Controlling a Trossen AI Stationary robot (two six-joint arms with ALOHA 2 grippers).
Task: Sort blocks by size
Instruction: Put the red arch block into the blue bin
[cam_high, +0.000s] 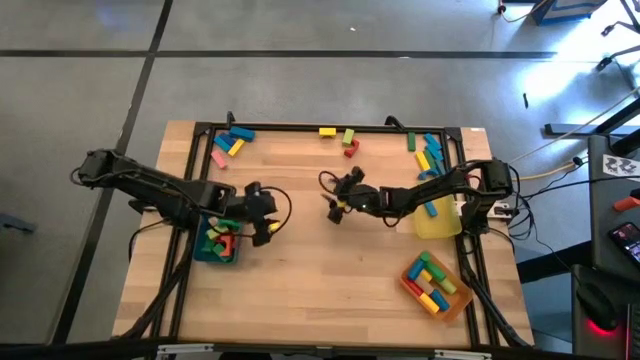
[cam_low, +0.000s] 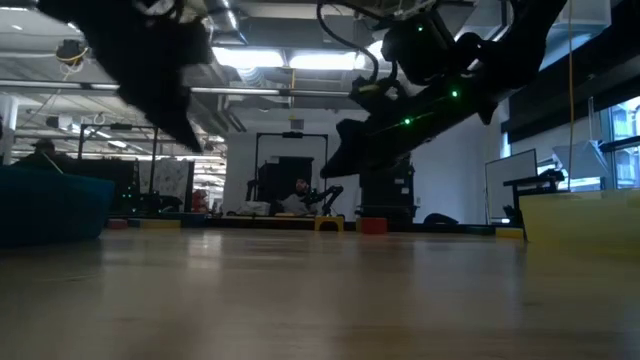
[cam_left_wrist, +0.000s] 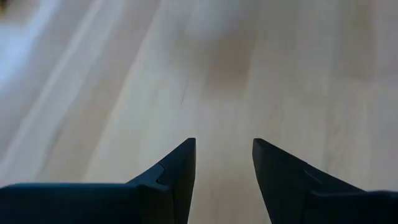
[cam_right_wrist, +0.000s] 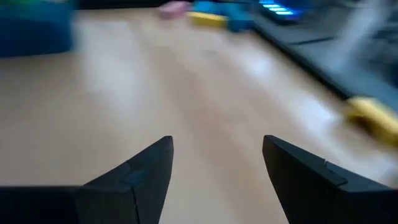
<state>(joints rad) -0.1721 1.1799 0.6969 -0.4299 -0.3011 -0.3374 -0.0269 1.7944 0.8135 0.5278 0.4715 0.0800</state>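
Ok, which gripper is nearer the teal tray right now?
Left. The left gripper hovers open just beside the teal tray, toward the table's middle. The right gripper, also open and empty, sits farther off over the table's centre.

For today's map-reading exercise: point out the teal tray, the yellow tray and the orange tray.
teal tray (cam_high: 203, 254): high view, its lower-left rim.
yellow tray (cam_high: 437, 226): high view, bare floor inside it.
orange tray (cam_high: 463, 299): high view, its right-hand rim.
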